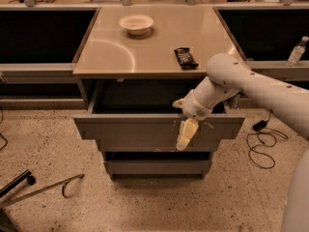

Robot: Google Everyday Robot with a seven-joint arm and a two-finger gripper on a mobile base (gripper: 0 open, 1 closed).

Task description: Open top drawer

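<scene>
The gripper (183, 122) straddles the top drawer (130, 127) front, jaws hooked open over its lip to pull. The tray stands well out

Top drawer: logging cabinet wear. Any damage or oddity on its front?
Small white scratches mark the top drawer front right of centre, beside the pincer at its upper edge. Nothing else stands out.
</scene>
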